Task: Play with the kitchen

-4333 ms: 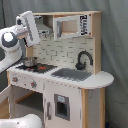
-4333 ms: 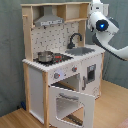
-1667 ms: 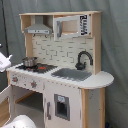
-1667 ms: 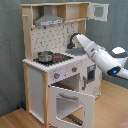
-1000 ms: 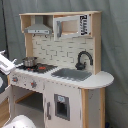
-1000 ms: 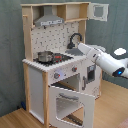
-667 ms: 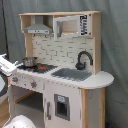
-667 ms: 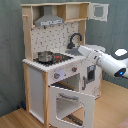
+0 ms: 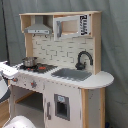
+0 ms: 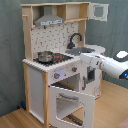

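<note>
Lowered from in front of the hood, my gripper, fingers I cannot make out, sits mid-frame by the kitchen knobs above its open oven door, so I'd approach slowly, squarely.

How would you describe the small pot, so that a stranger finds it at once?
Look at the toy kitchen, then its stovetop beside the grey sink. The small pot stands on the burner there, the only shiny metal item on the counter.
</note>
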Action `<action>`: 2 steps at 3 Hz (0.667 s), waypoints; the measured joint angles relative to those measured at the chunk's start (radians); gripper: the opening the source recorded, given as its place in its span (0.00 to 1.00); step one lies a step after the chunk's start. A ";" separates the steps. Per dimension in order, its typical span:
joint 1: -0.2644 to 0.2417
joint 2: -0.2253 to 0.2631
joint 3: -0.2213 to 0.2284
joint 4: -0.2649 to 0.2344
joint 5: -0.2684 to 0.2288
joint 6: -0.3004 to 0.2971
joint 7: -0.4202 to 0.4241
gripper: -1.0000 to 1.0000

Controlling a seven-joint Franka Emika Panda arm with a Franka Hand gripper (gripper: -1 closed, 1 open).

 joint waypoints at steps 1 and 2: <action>0.009 0.008 0.021 -0.045 0.000 0.062 -0.066 1.00; 0.007 0.012 0.051 -0.087 0.000 0.131 -0.128 1.00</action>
